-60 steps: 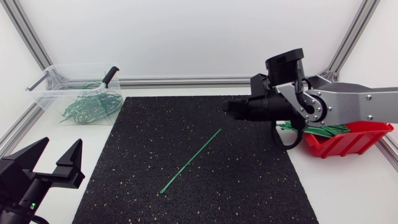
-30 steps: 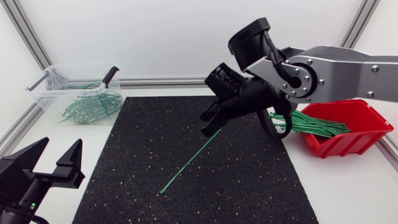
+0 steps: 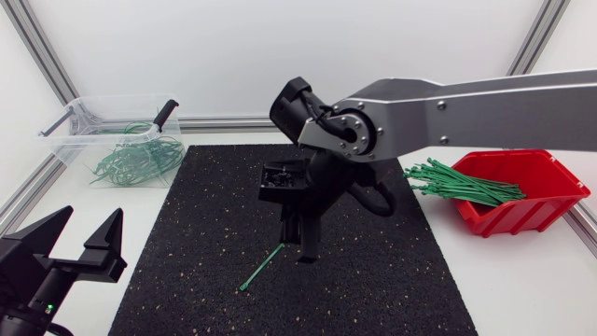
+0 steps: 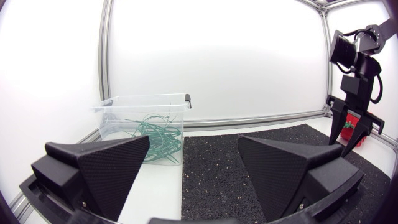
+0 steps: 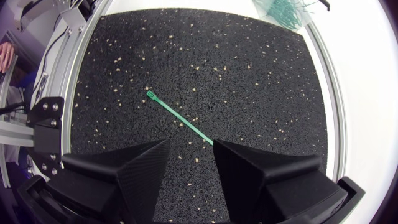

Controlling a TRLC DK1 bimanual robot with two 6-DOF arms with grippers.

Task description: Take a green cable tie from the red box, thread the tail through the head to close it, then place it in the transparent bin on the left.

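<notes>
Green cable tie (image 3: pixel 261 268) lying straight and unthreaded on the black mat (image 3: pixel 205 215), one end hidden under the right pincer (image 5: pixel 190 149), its fingers spread over the tie, contact unclear, left pincer (image 3: pixel 90 219) spread and empty beside the mat's near corner

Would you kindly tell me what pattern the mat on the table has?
The mat is black with pale speckles, clearest in the right wrist view.

This looks like a robotics lab test cell. Plain white wall panels (image 3: pixel 187 47) set in silver aluminium frame rails (image 3: pixel 224 122) enclose a white table (image 3: pixel 522 289). A black, tan-flecked mat (image 3: pixel 187 243), probably rubber, lies beneath a silver-grey robot arm with black joints (image 3: pixel 485 98).
</notes>
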